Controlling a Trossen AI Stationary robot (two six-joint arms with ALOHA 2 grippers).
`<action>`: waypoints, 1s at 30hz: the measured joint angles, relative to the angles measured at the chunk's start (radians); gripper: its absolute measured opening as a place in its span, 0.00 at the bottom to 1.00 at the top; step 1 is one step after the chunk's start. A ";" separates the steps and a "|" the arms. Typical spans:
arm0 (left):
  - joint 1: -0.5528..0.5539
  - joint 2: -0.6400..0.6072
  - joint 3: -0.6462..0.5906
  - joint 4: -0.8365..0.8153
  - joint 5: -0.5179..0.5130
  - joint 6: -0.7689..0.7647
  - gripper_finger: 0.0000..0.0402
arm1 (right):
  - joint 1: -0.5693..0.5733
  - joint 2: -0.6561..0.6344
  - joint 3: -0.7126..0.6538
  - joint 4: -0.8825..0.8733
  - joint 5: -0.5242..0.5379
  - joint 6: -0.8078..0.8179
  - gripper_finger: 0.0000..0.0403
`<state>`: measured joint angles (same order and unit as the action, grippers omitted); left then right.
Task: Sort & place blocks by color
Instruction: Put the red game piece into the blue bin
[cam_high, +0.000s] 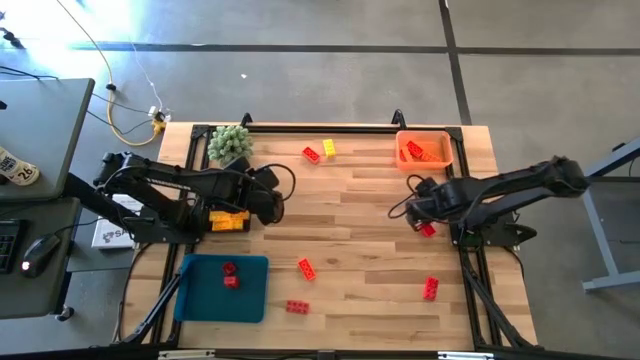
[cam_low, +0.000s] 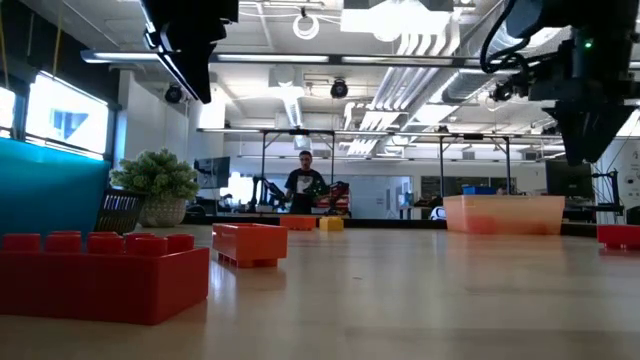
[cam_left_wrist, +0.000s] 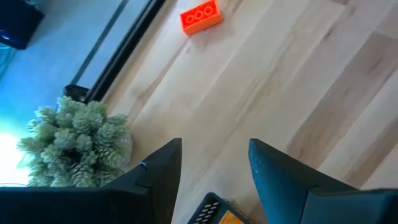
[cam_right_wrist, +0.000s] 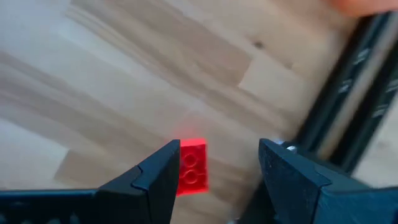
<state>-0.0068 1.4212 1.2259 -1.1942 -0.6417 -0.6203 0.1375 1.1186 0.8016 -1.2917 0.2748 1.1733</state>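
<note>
1. Right wrist view: we find the right gripper (cam_right_wrist: 214, 171) with jaws spread and empty over a red block (cam_right_wrist: 192, 163).
2. That block sits near the table's (cam_high: 350, 210) right edge, under one finger, its long axis parallel to the fingers.
3. We see the left gripper (cam_left_wrist: 214, 168) also spread and empty, waiting near the left edge.
</note>
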 joint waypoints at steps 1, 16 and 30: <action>0.001 0.000 0.000 0.002 0.009 0.005 0.43 | 0.000 -0.022 -0.017 0.018 -0.014 0.009 0.51; 0.001 0.000 0.000 0.007 0.014 0.006 0.43 | 0.004 -0.094 -0.104 0.152 -0.118 -0.020 0.51; 0.001 0.000 0.000 0.017 0.010 0.034 0.43 | -0.009 0.088 -0.104 0.153 -0.287 -0.182 0.53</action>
<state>-0.0059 1.4212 1.2259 -1.1768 -0.6318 -0.5862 0.1284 1.2066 0.6979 -1.1385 -0.0118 0.9908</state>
